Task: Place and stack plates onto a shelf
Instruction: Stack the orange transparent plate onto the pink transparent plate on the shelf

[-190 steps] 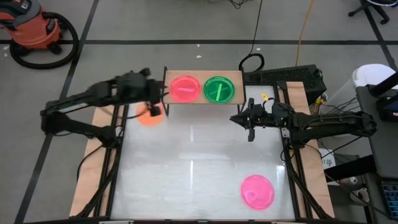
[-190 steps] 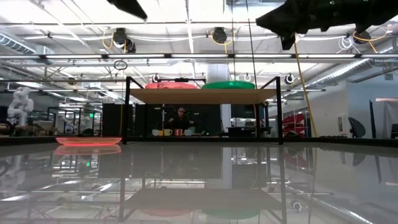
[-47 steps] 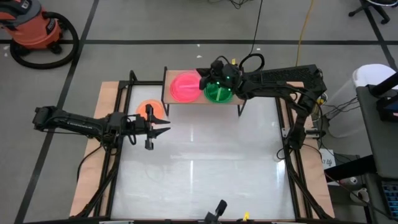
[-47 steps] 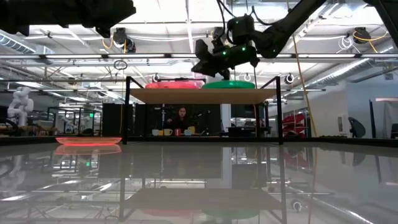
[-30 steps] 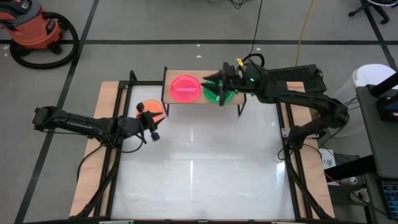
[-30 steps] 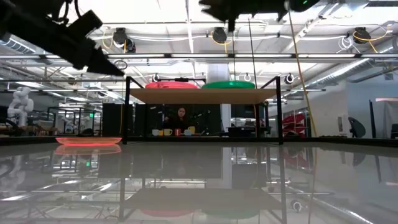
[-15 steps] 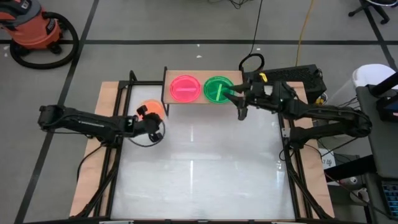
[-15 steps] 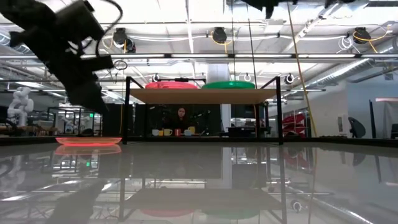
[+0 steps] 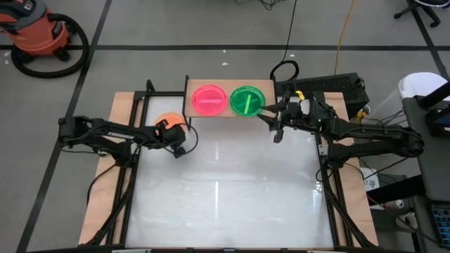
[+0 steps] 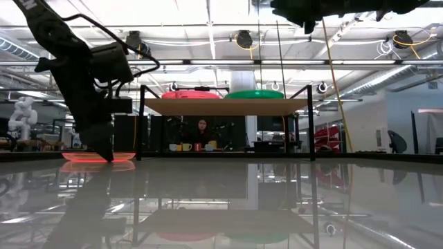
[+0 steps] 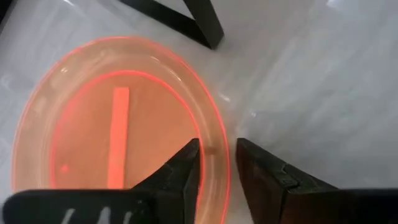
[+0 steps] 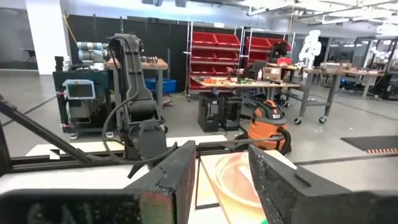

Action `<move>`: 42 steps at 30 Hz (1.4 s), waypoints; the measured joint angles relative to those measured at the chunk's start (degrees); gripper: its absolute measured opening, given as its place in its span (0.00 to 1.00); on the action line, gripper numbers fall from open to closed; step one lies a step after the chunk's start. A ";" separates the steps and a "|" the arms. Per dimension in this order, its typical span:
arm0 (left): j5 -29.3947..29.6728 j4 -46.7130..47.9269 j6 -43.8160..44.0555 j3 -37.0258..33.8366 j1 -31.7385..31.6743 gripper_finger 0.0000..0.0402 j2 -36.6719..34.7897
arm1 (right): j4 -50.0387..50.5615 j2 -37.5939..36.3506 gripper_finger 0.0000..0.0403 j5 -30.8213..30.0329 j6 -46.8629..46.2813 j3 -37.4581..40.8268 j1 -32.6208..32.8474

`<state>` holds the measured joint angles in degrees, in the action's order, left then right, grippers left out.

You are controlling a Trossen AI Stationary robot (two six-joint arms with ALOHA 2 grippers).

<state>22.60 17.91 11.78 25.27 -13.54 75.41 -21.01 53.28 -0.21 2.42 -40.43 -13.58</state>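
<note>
The shelf (image 9: 228, 114) stands at the table's far edge on black legs, with a pink plate (image 9: 209, 99) and a green plate (image 9: 247, 100) lying flat on its board. An orange plate (image 9: 166, 124) lies flat on the tabletop left of the shelf. My left gripper (image 9: 176, 135) points down at that plate's right rim, open, in the low view reaching down to the orange plate (image 10: 98, 157). My right gripper (image 9: 273, 131) hovers open and empty near the shelf's right end, high above the table. My left gripper (image 11: 217, 148) comes from above with its fingers astride the orange plate's rim (image 11: 221, 177). One finger (image 11: 181, 173) is over the plate's inside and the other (image 11: 264, 177) is outside it. Whether either finger touches the plate I cannot tell. The plate lies flat on the table.
The white tabletop (image 9: 225, 197) has free room in the middle and near side, bounded by wood edges and black rails (image 9: 123, 190). A shelf leg (image 11: 186, 18) stands close beyond the orange plate. An orange vacuum (image 9: 39, 35) stands on the floor. A person (image 10: 201, 131) sits in the room behind.
My left gripper has tipped its fingers downward and come down onto the orange plate's rim. My right gripper has drawn back from above the green plate on the shelf toward the table's right and near side, staying high. The pink plate at the table's near right has gone from there; the other plates have not moved.
</note>
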 joint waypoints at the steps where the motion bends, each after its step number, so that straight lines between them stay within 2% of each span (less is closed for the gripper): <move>1: -0.16 -0.03 0.01 0.06 -0.38 0.28 0.35 | 0.03 0.00 0.33 -0.02 -0.08 0.07 -0.02; 9: 1.42 -0.61 1.41 -0.01 -2.50 0.26 1.03 | 0.59 0.00 0.33 0.00 -0.18 0.64 -0.02; 12: 1.47 -0.31 1.28 -0.03 -2.50 0.18 1.08 | 0.78 0.00 0.33 0.02 -0.20 0.64 -0.02; 15: 1.49 0.06 1.19 -0.09 -2.55 0.06 1.09 | 0.74 0.00 0.33 0.02 -0.20 0.64 -0.02; 17: 1.62 0.86 1.47 -0.07 -2.57 0.02 0.70 | 0.78 0.00 0.33 0.02 -0.20 0.64 -0.02; 21: 1.88 12.80 6.55 4.17 -0.97 0.01 -0.47 | 0.77 0.00 0.33 0.02 -0.20 0.64 -0.02; 23: 4.01 19.07 10.41 7.48 0.49 0.01 -1.56 | 0.77 0.00 0.33 0.04 -0.20 0.64 -0.02; 30: 17.31 31.89 14.22 19.62 4.67 0.01 -7.59 | 0.76 0.00 0.33 0.20 -0.80 0.64 -0.02; 33: 22.69 32.22 8.44 24.76 5.45 0.00 -9.35 | 0.78 0.00 0.33 0.24 -1.12 0.64 -0.02; 35: 24.10 31.72 2.10 28.19 5.71 0.00 -9.54 | 0.76 0.00 0.33 0.24 -1.12 0.64 -0.02; 37: 24.24 30.50 -4.51 31.16 5.70 0.00 -9.03 | 0.78 0.00 0.33 0.24 -1.12 0.64 -0.02; 40: 23.63 22.84 -17.73 33.75 5.70 0.00 -7.78 | 0.77 0.00 0.33 0.24 -1.11 0.64 -0.02; 42: 19.44 16.86 -26.39 34.35 5.68 0.00 -6.51 | 0.77 0.00 0.33 0.24 -1.12 0.64 -0.02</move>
<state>42.05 34.78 -14.61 59.62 -7.85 68.90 -20.25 53.28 0.03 1.30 -39.79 -13.61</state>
